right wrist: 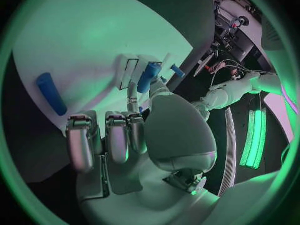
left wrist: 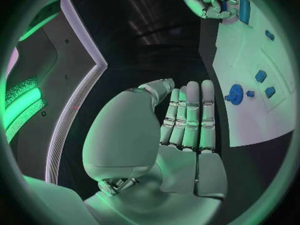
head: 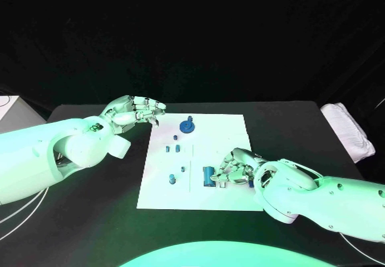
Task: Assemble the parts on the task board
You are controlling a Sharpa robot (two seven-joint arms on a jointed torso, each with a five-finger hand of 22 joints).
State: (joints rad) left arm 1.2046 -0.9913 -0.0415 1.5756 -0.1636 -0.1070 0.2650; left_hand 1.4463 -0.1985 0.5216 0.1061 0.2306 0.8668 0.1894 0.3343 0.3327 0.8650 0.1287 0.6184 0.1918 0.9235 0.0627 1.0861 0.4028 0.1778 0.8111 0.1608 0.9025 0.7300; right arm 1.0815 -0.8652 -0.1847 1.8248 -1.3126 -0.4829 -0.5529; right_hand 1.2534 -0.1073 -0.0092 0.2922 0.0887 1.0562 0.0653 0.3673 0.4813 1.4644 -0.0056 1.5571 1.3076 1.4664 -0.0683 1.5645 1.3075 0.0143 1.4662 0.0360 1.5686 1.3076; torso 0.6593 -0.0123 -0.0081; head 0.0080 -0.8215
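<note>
The white task board (head: 216, 139) lies mid-table. A round blue part (head: 187, 127) stands near its far end, and small blue parts (head: 172, 148) sit in its middle. My right hand (head: 235, 167) hovers well above the board's near right area and pinches a small blue part (right wrist: 149, 76) between thumb and a finger. A longer blue cylinder (head: 208, 176) lies on the board just beside that hand, also seen as the cylinder (right wrist: 51, 93). My left hand (head: 136, 110) hovers off the board's far left corner with straight fingers (left wrist: 190, 116), holding nothing. The round part (left wrist: 235, 93) lies beyond them.
A folded white cloth (head: 349, 132) lies at the table's right edge. A pale box (head: 11, 111) stands off the far left. Black table top (head: 96, 189) borders the board on both sides.
</note>
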